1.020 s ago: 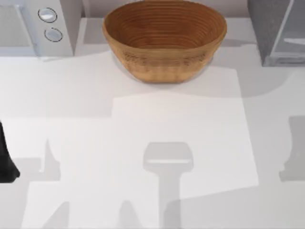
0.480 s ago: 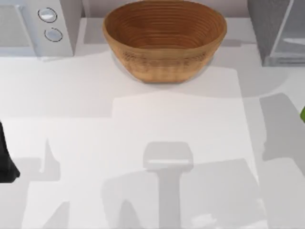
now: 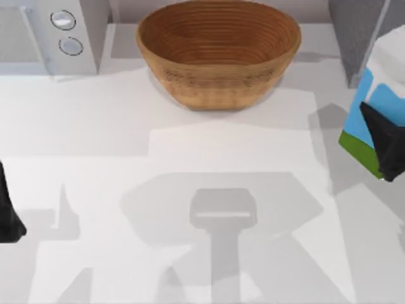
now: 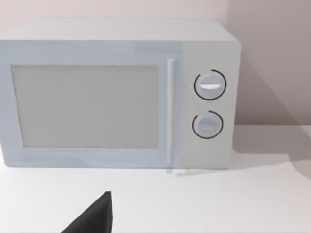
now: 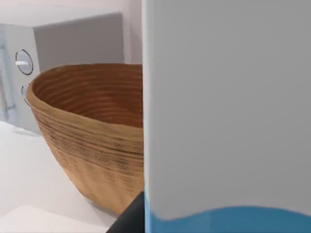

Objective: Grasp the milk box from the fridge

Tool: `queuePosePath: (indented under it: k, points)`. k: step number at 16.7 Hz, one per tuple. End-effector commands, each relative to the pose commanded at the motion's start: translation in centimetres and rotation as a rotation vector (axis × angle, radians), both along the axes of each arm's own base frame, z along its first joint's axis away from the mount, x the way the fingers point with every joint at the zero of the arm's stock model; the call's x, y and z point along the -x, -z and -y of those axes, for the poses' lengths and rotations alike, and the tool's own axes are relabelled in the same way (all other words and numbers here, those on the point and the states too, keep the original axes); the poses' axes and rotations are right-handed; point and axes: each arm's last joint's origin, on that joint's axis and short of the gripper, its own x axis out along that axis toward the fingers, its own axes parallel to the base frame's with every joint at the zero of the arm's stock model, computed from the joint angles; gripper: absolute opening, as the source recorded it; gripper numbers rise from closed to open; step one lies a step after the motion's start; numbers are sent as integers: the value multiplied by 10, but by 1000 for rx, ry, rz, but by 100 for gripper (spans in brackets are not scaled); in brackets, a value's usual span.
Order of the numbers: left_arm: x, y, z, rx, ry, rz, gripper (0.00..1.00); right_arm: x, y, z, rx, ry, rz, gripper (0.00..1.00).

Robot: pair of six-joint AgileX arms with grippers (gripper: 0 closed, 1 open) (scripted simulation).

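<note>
**One milk box, lifted at the desk's right edge**

The right claw grips the one milk box, held tilted above the desk in front of the single fridge. One basket and one microwave stand behind. The left claw sits parked at the left edge; its fingers cannot be judged.

Frame edge cuts the milk box and fridge.
</note>
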Motion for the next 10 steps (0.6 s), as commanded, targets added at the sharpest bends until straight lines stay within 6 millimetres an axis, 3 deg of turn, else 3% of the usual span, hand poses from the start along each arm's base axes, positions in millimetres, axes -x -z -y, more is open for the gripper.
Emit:
queuePosePath:
  k: [5, 10]
  points:
    - [0, 0, 0, 0, 0, 0, 100, -28, 30, -8, -1, -130, 7, 0]
    - [0, 0, 0, 0, 0, 0, 100, -35, 41, -11, 0, -172, 18, 0]
